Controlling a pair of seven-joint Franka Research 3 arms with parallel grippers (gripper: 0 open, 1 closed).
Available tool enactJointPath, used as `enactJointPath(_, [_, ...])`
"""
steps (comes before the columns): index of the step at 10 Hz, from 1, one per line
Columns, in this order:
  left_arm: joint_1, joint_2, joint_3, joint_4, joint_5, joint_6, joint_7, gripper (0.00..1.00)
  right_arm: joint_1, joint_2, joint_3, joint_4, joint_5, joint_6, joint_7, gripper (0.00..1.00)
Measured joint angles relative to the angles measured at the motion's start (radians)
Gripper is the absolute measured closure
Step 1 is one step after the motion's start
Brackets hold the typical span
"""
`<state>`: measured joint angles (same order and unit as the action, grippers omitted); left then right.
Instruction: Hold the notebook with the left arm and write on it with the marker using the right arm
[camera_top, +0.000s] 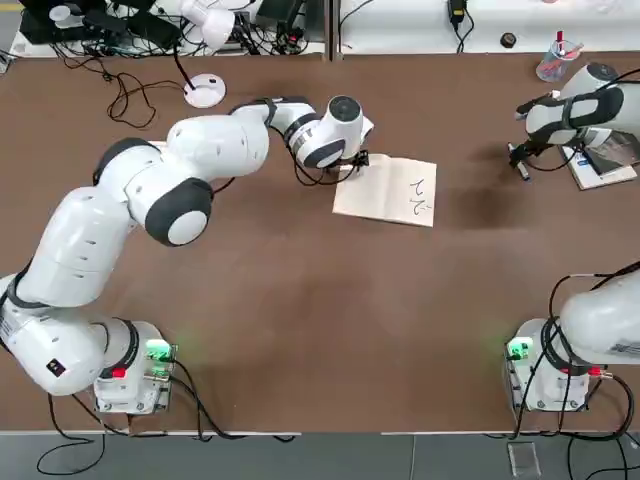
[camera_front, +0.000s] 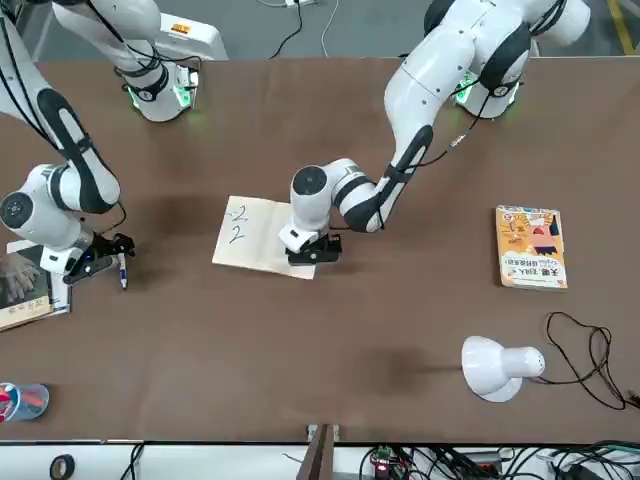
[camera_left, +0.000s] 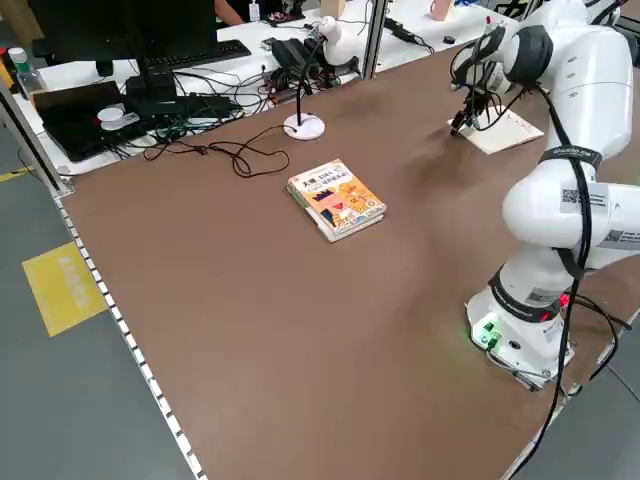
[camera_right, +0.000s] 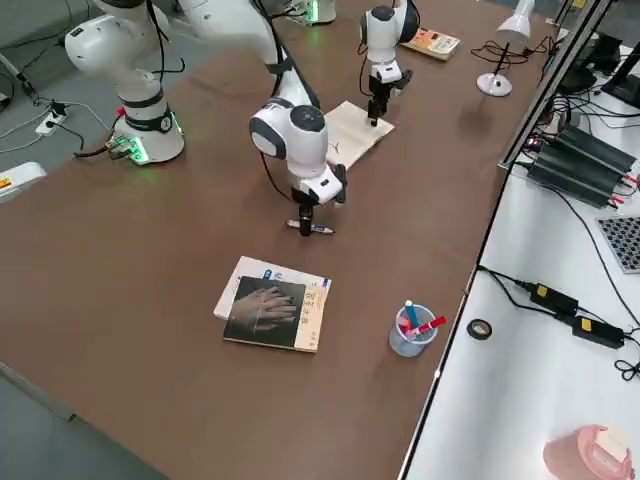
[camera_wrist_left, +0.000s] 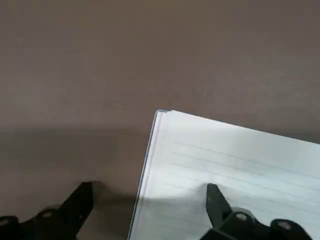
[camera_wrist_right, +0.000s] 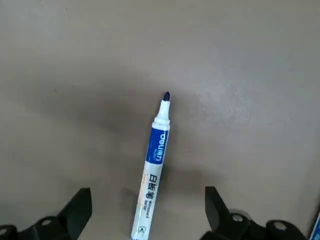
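Observation:
The cream-white notebook (camera_top: 385, 190) lies open mid-table with a few dark squiggles on its page. My left gripper (camera_top: 356, 160) is down at its left edge. In the left wrist view the left gripper (camera_wrist_left: 148, 194) is open and straddles that edge, with one fingertip (camera_wrist_left: 213, 192) over the lined page and the other over bare table. The marker (camera_wrist_right: 152, 167), white with a bare blue tip, lies flat on the table at the far right (camera_top: 522, 171). My right gripper (camera_wrist_right: 147, 195) hangs just above it, open, its fingers on either side and not touching it.
An orange-yellow illustrated book (camera_front: 530, 247) lies on the robot's left side of the table. A white desk lamp (camera_top: 205, 90) stands at the far edge. A book with a hand-picture cover (camera_right: 272, 310) and a cup of pens (camera_right: 410, 330) sit beyond the marker.

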<state>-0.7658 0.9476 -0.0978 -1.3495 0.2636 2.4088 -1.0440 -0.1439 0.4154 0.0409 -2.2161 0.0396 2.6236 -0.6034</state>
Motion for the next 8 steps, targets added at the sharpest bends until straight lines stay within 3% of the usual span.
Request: enactJointPath(8, [0.0, 0.0, 0.0, 0.0, 0.0, 0.0, 0.0, 0.0, -0.002, 0.015, -0.002, -0.052, 0.0, 0.066, -0.003, 0.05])
